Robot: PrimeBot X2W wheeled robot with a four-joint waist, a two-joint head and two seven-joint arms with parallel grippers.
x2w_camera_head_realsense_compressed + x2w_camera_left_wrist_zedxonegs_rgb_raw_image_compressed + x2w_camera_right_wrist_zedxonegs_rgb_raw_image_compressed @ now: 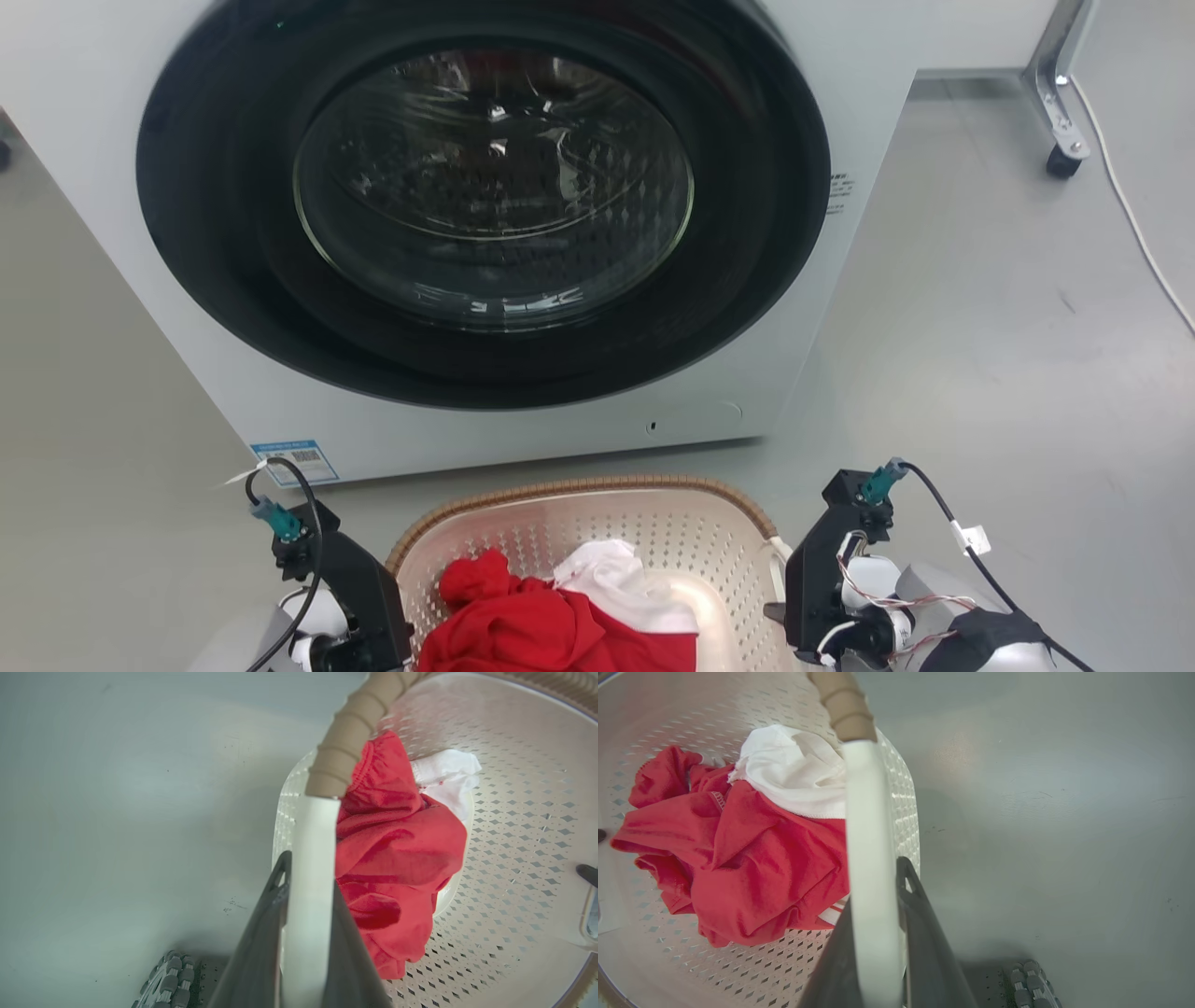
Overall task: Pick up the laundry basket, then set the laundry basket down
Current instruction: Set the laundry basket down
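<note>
The basket (653, 523) is perforated plastic (rim (579, 487) ribbed, matt). Between the fingers (261, 942) its handle (308, 882) looks smooth; beside them, soft red cloth (397, 858).

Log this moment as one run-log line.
left end effector: shut on laundry basket left handle | right end effector: shut on right handle | load: red garment, white garment | ahead: washing machine, door closed

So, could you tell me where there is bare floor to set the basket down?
The widest bare floor lies right of the washing machine, bordered far right by a white cable and a wheeled leg. A narrower patch lies left of the machine. Straight ahead is crowded: the basket is close to the machine's front.
</note>
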